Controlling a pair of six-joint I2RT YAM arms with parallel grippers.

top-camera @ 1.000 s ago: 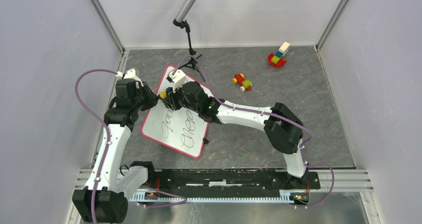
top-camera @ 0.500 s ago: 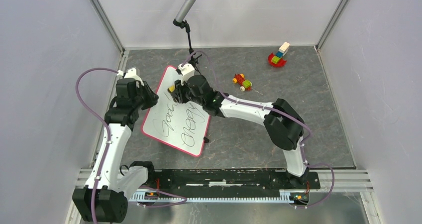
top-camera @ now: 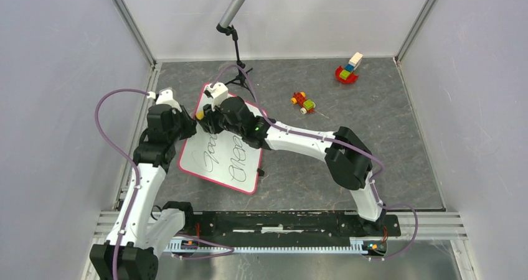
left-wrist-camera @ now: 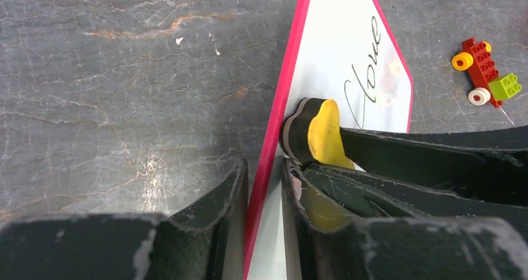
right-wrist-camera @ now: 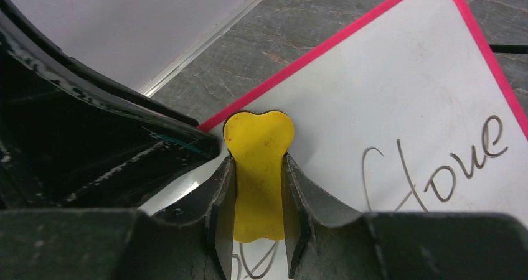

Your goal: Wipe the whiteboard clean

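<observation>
My left fingers (left-wrist-camera: pixel 218 211) pinch the whiteboard (left-wrist-camera: pixel 339 50) by its pink rim, one finger on each side of the edge, about midway along the board's left side. My right fingers (right-wrist-camera: pixel 297 199) are clamped on a yellow eraser (right-wrist-camera: pixel 258 143), one finger on either side of its narrow waist. The eraser's dark felt side sits against the white face just inside the rim, right beside my left fingers. The whiteboard is held up over the left part of the dark, stone-patterned tabletop (top-camera: pixel 373 137), turned at an angle, with its near end toward my bases. Black handwriting (right-wrist-camera: pixel 436 162) runs across its face, and the nearest word starts just beside the eraser. A small toy car of bricks (top-camera: pixel 303 102) stands on the tabletop to the right of the board, well apart from it.
</observation>
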